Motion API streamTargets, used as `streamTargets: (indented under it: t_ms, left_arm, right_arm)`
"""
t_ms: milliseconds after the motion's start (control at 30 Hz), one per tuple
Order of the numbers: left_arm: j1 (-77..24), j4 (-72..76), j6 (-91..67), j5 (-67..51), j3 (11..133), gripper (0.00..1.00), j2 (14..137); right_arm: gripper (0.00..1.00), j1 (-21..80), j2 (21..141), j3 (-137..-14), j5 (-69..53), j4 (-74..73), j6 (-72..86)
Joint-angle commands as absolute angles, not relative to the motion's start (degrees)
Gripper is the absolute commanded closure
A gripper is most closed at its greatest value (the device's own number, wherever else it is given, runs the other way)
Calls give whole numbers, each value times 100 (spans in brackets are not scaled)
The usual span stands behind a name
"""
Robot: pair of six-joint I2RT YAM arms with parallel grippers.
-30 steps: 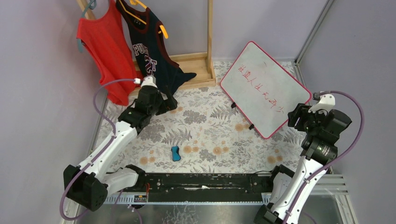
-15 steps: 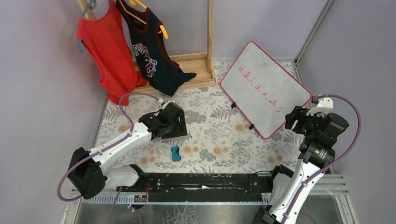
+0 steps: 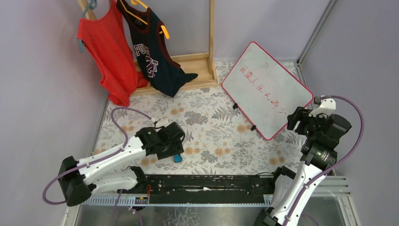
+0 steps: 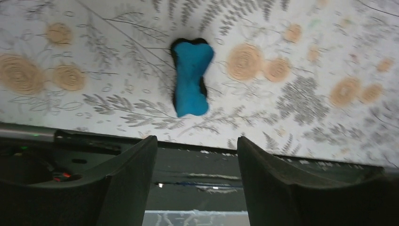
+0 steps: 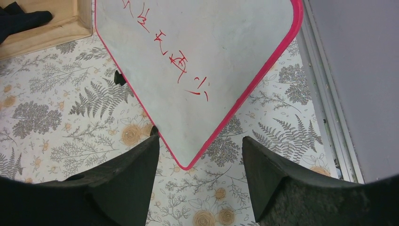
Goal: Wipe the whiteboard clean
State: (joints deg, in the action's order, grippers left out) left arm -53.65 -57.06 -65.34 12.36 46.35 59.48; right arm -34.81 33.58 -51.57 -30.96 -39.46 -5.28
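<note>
The whiteboard (image 3: 266, 89) lies at the back right, white with a pink-red frame and red handwritten marks; it fills the top of the right wrist view (image 5: 202, 66). The small blue eraser (image 3: 178, 158) lies near the front rail, half hidden by my left gripper (image 3: 175, 146) in the top view. In the left wrist view the eraser (image 4: 190, 77) lies on the cloth ahead of my open left gripper (image 4: 196, 146), not touching it. My right gripper (image 3: 295, 118) is open and empty, hovering just off the board's near right corner (image 5: 188, 165).
A wooden rack (image 3: 197, 66) at the back holds a red jersey (image 3: 106, 52) and a navy jersey (image 3: 153, 52). The floral cloth (image 3: 211, 132) covers the table. A black rail (image 3: 207, 183) runs along the front edge. Walls close in left and right.
My left arm has swung from near the rack back and down toward the front, ending over the blue eraser. My right gripper shifted slightly; the whiteboard has not moved.
</note>
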Motion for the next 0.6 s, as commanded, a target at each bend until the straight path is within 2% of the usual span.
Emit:
streamTargets:
  t_ms: [0, 167, 567]
  left_arm:
    - [-5421, -6338, -6920, 1903, 4675, 37, 6294]
    - [-5426, -6099, -7017, 2142, 4502, 36, 6551]
    - [-5416, -4920, -6459, 1898, 4277, 36, 7292]
  right_arm:
    - [28, -3450, 3282, -5221, -3168, -3694, -413]
    - [28, -3444, 3248, -5208, -3162, -3701, -447]
    - [27, -3443, 3271, -5213, -3213, -3709, -466]
